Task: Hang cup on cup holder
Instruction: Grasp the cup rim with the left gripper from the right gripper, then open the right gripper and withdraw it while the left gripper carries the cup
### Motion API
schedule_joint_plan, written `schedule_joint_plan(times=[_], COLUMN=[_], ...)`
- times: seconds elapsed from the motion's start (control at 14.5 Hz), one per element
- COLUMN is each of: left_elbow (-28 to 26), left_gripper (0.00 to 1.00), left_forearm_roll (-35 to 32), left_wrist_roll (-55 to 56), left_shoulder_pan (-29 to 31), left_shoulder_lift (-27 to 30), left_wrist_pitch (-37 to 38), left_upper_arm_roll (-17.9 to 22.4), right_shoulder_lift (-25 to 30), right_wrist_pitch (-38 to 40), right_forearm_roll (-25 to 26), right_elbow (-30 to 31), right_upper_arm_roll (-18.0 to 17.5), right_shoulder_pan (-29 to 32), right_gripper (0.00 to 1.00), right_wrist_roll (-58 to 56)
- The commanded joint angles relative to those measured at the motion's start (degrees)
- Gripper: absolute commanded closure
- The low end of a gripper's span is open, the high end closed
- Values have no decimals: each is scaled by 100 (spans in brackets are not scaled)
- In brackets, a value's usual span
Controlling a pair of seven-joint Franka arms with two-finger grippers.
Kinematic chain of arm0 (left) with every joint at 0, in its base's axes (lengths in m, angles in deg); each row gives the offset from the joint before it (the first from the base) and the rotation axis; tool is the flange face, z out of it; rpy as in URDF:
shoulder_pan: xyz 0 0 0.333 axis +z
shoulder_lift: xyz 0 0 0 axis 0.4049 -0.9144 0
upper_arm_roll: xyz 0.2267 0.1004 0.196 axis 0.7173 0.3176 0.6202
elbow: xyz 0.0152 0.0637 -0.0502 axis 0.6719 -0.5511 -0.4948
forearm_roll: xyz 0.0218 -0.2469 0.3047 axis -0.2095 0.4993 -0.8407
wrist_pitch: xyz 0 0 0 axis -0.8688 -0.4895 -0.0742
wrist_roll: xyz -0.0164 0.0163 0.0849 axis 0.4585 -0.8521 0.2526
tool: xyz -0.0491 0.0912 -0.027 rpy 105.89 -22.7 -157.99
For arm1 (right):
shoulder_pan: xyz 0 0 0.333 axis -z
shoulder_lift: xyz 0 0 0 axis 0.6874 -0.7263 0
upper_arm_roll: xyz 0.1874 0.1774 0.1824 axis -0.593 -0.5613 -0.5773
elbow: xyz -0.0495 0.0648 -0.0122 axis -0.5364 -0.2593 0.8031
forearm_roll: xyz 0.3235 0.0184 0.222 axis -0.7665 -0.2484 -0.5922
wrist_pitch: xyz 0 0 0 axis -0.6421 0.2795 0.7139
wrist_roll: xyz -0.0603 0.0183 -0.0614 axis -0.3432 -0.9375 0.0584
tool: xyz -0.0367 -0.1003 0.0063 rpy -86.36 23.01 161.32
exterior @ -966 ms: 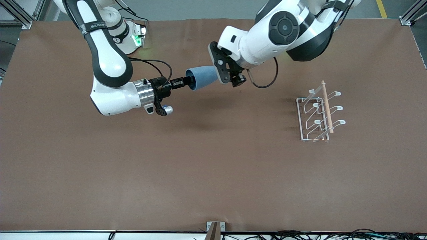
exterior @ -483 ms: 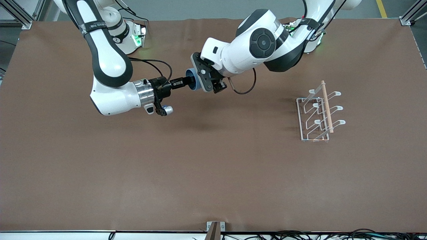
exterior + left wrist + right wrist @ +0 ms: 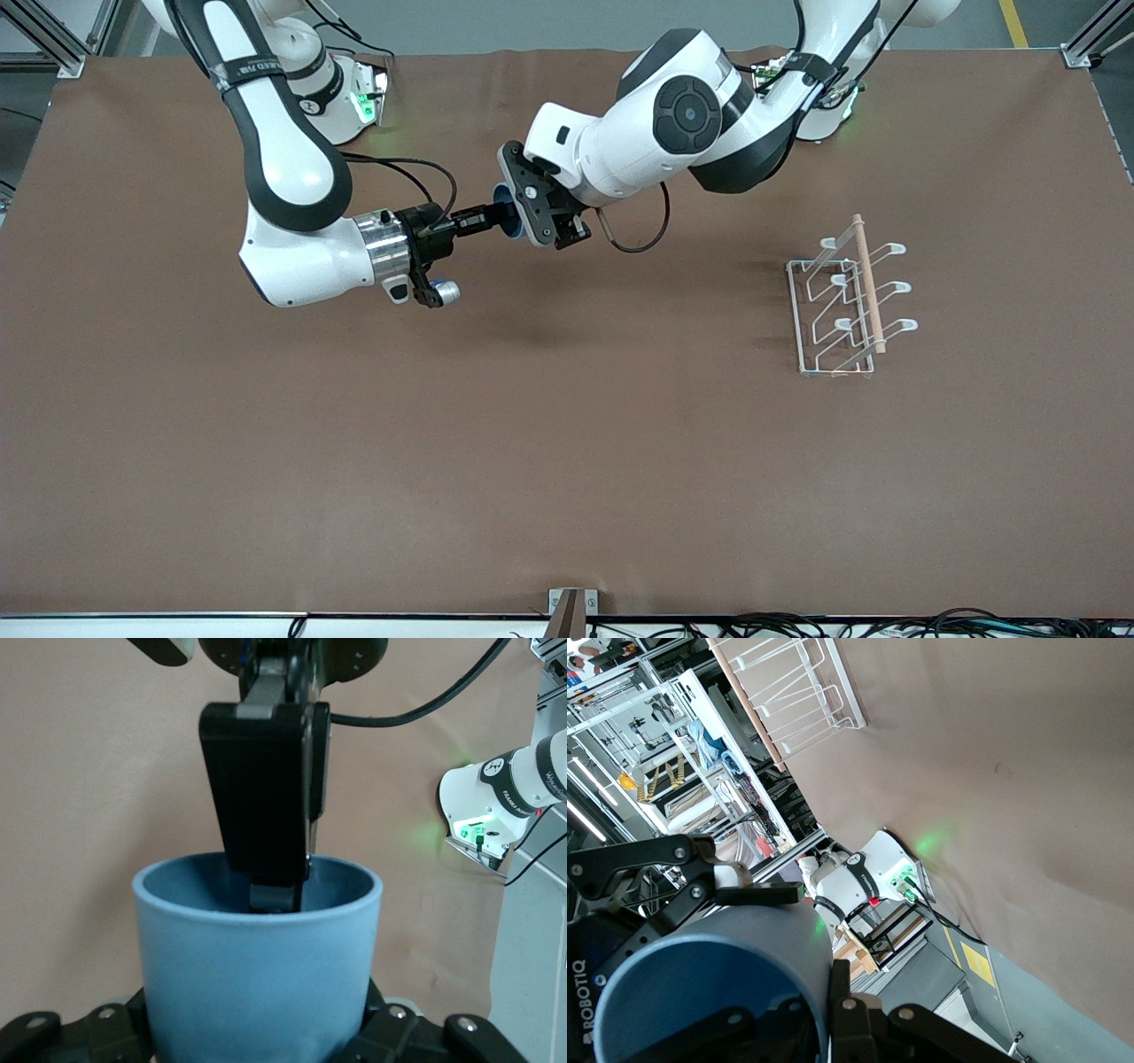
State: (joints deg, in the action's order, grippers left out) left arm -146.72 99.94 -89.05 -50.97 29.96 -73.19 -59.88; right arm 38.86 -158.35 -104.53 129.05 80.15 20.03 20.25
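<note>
Mid-handover over the brown worktop [image 3: 567,461]: small matte light-blue tapered cup [image 3: 257,966] pinched at the rim by right gripper [image 3: 490,220], left gripper [image 3: 523,213] fingers around its body, closure unclear; white wire cup holder [image 3: 846,301] well apart, hanging not yet done.

A robotics lab: two arms bolted at a brown-covered table [image 3: 177,461] framed by aluminium rails [image 3: 1088,40].
</note>
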Motion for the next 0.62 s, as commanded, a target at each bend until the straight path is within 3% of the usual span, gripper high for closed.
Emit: schedule_joint_plan(times=[0.0, 0.07, 0.34, 0.55], left_elbow=[67, 67, 76, 111], left_gripper=[84, 84, 84, 86], left_forearm_roll=[24, 24, -177, -905], left_wrist_roll=[50, 50, -2, -55], left_shoulder_pan=[10, 10, 54, 326], left_shoulder_lift=[0, 0, 61, 140], left_wrist_pitch=[31, 31, 92, 723], left_upper_arm_roll=[-15, -15, 29, 38], right_shoulder_lift=[42, 59, 120, 164], right_wrist_pitch=[45, 64, 55, 72], right_forearm_roll=[-134, -142, -37, 664], right_elbow=[-23, -15, -50, -181], right_upper_arm_roll=[42, 60, 104, 104], right_shoulder_pan=[1, -34, 53, 465], right_gripper=[45, 0, 0, 0], right_wrist_roll=[25, 69, 420, 604])
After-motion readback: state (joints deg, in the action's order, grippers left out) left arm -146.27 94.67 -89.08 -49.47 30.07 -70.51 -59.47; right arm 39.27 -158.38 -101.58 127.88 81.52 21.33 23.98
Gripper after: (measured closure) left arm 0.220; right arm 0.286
